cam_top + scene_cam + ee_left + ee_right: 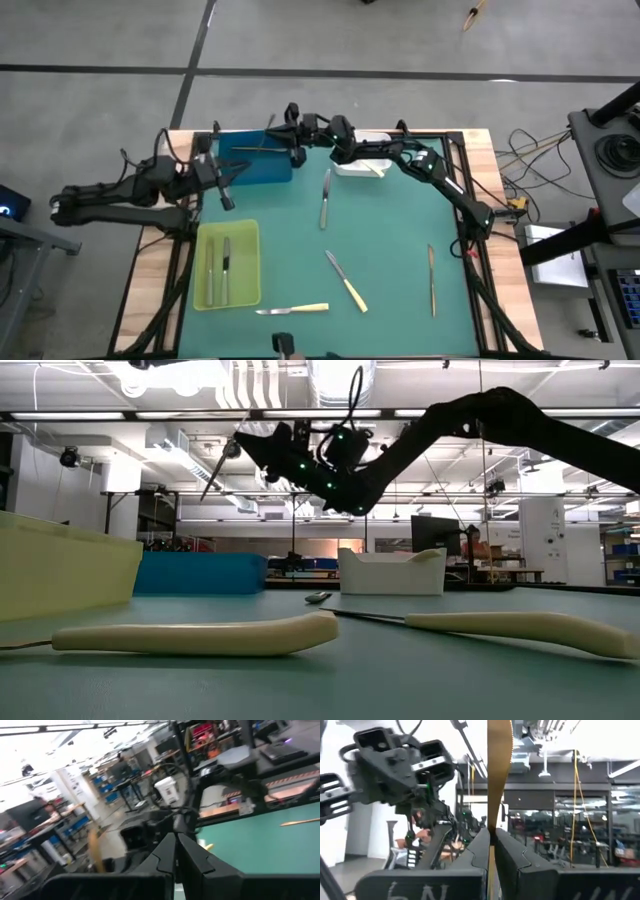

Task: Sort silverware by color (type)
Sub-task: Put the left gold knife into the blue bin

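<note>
My right gripper [283,133] reaches over the blue tray [255,162] at the far left and is shut on a slim golden knife [499,775] with a toothed edge. My left gripper [228,192] is shut on nothing at the table's left edge, beyond the yellow-green tray [250,290], in which two grey utensils [218,268] lie flat. Loose silverware lies flat on the green mat: a grey knife [325,200], two knives with pale yellow handles [346,282] [294,310], and a golden utensil [431,280]. My right gripper pinches the golden knife between its two fingers at a narrow part [491,831] below the toothed blade. The fingers [262,448] point toward the table's left, slanting upward. The knife sticks out beyond the fingertips and is lifted clear, high above the blue tray [200,572].
A white tray [362,163] stands at the far middle, right of the blue one. Black frame rails [470,150] border the mat. In the low view the two yellow-handled knives [200,635] [520,628] lie close to the near edge.
</note>
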Controlling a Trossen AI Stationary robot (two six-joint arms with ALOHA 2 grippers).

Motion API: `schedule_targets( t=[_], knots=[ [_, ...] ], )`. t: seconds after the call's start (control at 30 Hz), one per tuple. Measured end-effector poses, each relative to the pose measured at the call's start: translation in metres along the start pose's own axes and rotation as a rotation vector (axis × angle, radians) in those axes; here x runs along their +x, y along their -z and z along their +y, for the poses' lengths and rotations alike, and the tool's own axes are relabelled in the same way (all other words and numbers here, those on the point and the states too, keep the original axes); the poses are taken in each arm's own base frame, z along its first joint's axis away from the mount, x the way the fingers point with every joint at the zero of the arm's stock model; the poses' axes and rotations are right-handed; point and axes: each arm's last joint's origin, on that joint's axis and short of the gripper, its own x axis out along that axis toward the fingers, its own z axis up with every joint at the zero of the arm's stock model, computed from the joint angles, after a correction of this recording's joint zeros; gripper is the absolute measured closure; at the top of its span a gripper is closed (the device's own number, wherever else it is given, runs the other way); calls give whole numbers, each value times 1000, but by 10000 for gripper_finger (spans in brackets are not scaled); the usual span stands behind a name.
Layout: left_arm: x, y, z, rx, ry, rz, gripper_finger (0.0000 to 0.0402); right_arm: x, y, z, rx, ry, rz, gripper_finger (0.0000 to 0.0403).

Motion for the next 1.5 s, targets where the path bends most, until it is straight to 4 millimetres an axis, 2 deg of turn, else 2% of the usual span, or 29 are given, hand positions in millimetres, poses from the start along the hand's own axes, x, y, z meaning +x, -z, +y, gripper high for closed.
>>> schedule_targets(
  t=[0.2,0.43,0.7,0.87,1.2,1.33,1.5],
  knots=[
    [12,9,11,23,-62,55,402,-12,-6,8,14,-59,-121,394],
    [27,28,26,-37,155,53,402,-18,-19,10,50,-139,-151,394],
    [54,54,52,-168,40,142,398,-15,-23,14,39,-170,-140,394],
    [57,58,55,-181,28,161,364,-14,-20,12,36,-162,-112,394],
    [65,63,54,-198,48,161,247,-12,-11,10,4,-132,-37,394],
    [71,69,53,-204,58,190,229,-12,-11,10,-2,-132,-38,394],
    [75,73,53,-208,64,210,230,-12,-11,10,-3,-132,-38,394]
  ],
)
